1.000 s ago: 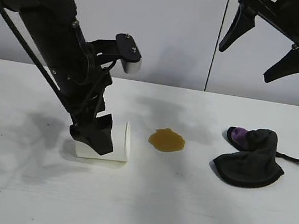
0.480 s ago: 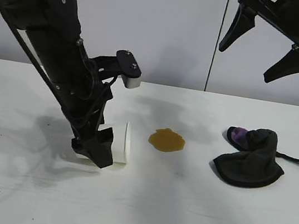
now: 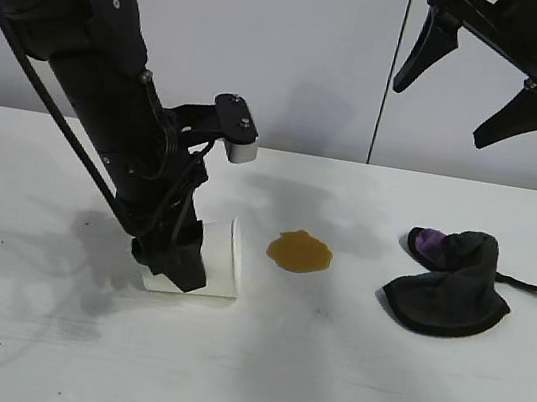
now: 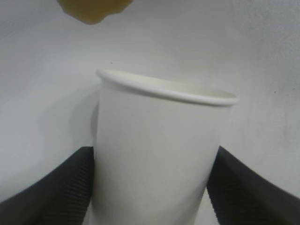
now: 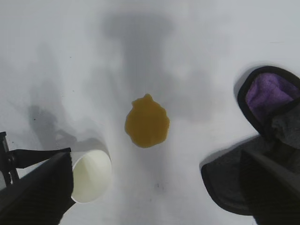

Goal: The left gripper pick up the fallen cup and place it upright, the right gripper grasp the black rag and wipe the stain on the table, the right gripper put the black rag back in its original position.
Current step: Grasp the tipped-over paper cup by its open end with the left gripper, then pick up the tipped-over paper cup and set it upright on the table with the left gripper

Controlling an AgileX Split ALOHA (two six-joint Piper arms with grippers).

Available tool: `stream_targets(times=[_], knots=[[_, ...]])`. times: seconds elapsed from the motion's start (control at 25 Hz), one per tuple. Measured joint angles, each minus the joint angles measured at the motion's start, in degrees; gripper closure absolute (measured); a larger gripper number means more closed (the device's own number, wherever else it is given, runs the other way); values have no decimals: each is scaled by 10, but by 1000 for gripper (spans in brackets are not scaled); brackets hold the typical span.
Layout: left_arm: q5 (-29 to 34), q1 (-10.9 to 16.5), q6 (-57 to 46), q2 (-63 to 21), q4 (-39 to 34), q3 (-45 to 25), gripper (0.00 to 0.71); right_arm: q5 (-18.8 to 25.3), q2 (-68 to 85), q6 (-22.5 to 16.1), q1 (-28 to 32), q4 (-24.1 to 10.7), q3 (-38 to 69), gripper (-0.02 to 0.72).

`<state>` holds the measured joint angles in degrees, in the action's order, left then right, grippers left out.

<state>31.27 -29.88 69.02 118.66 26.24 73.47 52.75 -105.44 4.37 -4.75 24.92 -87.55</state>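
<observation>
Exterior: lying on its side on the table (image 3: 44,350), the cup (image 3: 219,259) — long axis level, rim pointing toward the stain (image 3: 299,251). Straddling its body from above, the left gripper (image 3: 178,263). Hanging high over the black rag (image 3: 448,282), fingers spread, the right gripper (image 3: 488,87).

Left wrist: flanking the cup (image 4: 157,154), both fingers (image 4: 51,187) touching its walls — grip firmness impossible to tell.

Right wrist: showing the cup's open mouth (image 5: 91,176), facing the stain (image 5: 146,122).

My left arm (image 3: 94,84) was thick, matte black, trailing a thin black cable, with a small white-grey cylinder (image 3: 241,144) on a screwed bracket. My left gripper (image 3: 182,259) had ribbed black fingers (image 4: 61,187). My right gripper (image 3: 488,87) bore two pointed, wedge-shaped black fingers.
</observation>
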Motion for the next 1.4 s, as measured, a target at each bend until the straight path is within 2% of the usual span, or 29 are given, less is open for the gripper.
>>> stream_targets(times=[0.36, 0.44, 0.52, 0.8, 0.92, 1.16, 1.4], knots=[[3, 0, 84, -11, 72, 0, 272, 0, 0, 0, 0, 0, 0, 43], [7, 7, 107, -20, 103, 0, 272, 0, 0, 0, 0, 0, 0, 43], [24, 22, 129, -29, 149, -1, 272, 0, 0, 0, 0, 0, 0, 43], [123, 119, 297, -56, 358, -4, 272, 3, 0, 0, 0, 0, 0, 43], [172, 152, 377, -63, 441, -4, 272, 5, 0, 0, 0, 0, 0, 43], [227, 196, 484, -64, 538, -25, 272, 10, 0, 0, 0, 0, 0, 43], [229, 221, 626, -64, 648, -81, 272, 15, 0, 0, 0, 0, 0, 43]])
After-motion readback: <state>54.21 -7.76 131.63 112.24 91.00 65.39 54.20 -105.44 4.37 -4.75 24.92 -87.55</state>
